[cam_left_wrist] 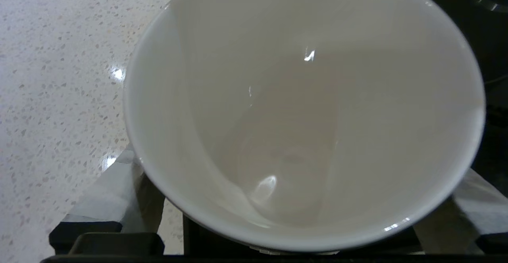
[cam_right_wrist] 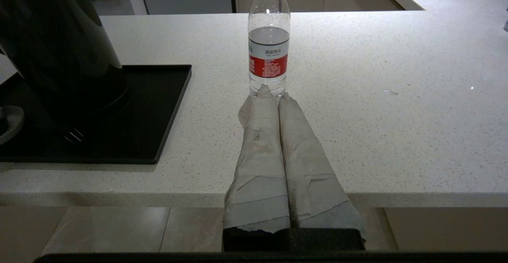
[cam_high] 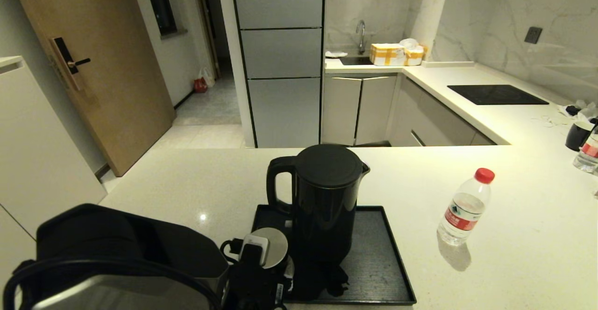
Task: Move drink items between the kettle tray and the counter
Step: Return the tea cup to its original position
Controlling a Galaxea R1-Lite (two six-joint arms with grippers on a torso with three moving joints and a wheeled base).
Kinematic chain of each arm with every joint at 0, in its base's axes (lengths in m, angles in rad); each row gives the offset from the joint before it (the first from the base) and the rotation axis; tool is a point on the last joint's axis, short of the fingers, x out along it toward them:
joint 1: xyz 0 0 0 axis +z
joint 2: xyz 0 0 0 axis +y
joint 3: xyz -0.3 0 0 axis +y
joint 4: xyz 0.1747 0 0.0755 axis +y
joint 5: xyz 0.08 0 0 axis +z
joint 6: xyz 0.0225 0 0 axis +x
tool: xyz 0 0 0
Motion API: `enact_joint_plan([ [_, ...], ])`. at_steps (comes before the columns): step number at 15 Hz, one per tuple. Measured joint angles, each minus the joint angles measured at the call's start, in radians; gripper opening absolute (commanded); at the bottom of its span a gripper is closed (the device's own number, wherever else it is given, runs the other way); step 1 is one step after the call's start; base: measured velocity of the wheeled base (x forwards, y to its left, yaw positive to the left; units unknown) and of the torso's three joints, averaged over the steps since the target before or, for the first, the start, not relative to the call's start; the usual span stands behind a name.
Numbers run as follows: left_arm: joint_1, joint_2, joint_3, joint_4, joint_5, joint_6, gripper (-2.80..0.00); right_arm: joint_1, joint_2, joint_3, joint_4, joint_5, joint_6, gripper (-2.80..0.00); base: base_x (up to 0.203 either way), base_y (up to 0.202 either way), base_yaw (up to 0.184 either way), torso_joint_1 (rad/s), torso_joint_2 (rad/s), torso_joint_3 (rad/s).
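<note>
Kettle: the tall shiny black electric kettle point(cam_high: 322, 207) with a handle and flat lid stands upright on the flat black tray with a low rim point(cam_high: 378, 258).
Tray: it lies on the big off-white speckled stone counter point(cam_high: 196, 179), close to the counter's near edge.
Cup: the small cup, white inside point(cam_left_wrist: 305, 112), sits at the tray's left near corner, just left of the kettle. In the head view the arm hides most of it, so whether it rests fully on the tray is hard to tell.
Left gripper: the left gripper point(cam_left_wrist: 305, 215) is over the cup. Its grey taped fingers point(cam_left_wrist: 111, 191) stand wide apart, one on each side of the cup's rim, not squeezing it.
Bottle: the clear water bottle with a red cap and red label point(cam_high: 465, 209) stands upright on the counter, well to the right of the tray.
Right gripper: the right gripper point(cam_right_wrist: 278, 96) is low at the counter's near edge, right of the tray. Its taped fingers are pressed together with nothing between them, and the tips point at the bottle.
</note>
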Motion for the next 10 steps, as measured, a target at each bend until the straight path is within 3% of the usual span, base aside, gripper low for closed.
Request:
enact_joint_plan([
  [10, -0.010, -0.086, 0.078, 0.000, 0.005, -0.006, 0.00, 0.000, 0.000, 0.000, 0.000, 0.000, 0.000, -2.80, 0.000, 0.000, 0.000, 0.000, 0.00, 0.000],
])
